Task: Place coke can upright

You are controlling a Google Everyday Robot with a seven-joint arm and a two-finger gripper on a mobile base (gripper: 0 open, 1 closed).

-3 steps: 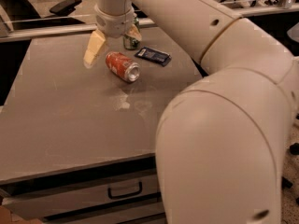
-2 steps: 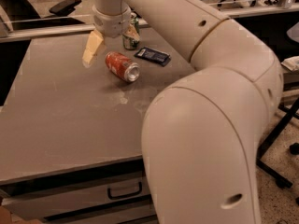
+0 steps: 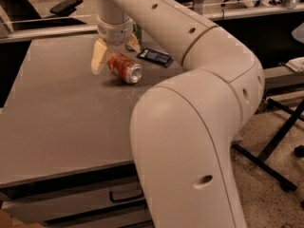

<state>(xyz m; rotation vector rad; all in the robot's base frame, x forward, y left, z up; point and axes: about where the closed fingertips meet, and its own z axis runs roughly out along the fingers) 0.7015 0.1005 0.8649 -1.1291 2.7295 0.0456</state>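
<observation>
Gripper [image 3: 115, 57] is spread wide, nothing pinched, hanging low over the table [image 3: 52, 113] at the back end of the coke can [image 3: 124, 68]. All positions below are relative to the coke can.

- Left of can: one pale finger [image 3: 99, 57] sits just beside the can's rear end. I can't tell whether it touches.
- The can is on its side on the tabletop, not upright. It lies diagonally, silver end facing front-right toward the camera and rear end tucked under the gripper.
- Behind the can, slightly right: the second finger, shorter in view and clear of the can body. The can's rear end lies between the two fingers, but they aren't closed on it.
- Further behind: a green can [image 3: 137, 32], mostly hidden by the wrist.
- Right of can and a bit behind: a flat dark blue packet [image 3: 155, 57] on the table, near the can and not touching it.
- Right and in front of can: the robot arm [image 3: 199, 127], with big cream links filling the foreground and covering the table's right edge.
- Below and in front of can: the table's front face with a drawer handle [image 3: 126, 195].
</observation>
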